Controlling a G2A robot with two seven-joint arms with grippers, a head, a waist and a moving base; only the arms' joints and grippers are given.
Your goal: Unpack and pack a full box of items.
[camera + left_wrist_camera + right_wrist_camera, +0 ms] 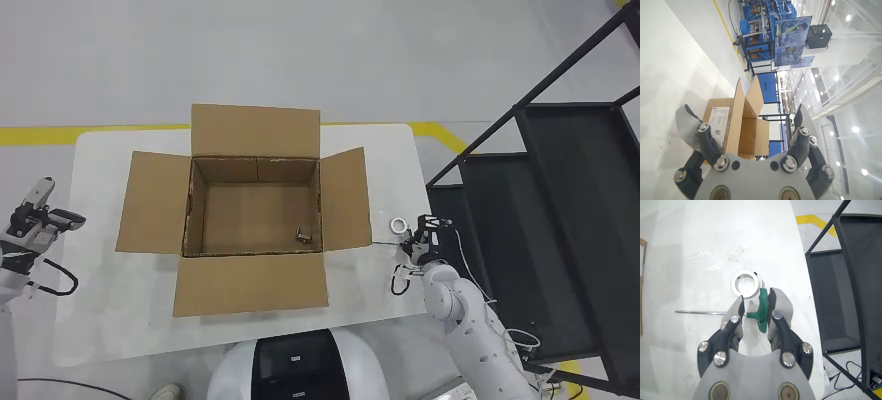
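From above, the cardboard box (255, 215) sat open on the white table (100, 320) with 4 flaps spread and 1 small dark item (304, 235) in a corner of its floor. The left gripper (35, 222) hung well apart from the box. The right gripper (415, 240) was near the opposite flap, beside a metal ring (397, 224).

At the left wrist, the left gripper (742, 109) stood wide open and empty. A white label (719, 119) on the box's outer side was too small to read.

At the right wrist, the right gripper (756, 294), partly open, straddled a hex key (762, 308) with a green plastic T-handle.
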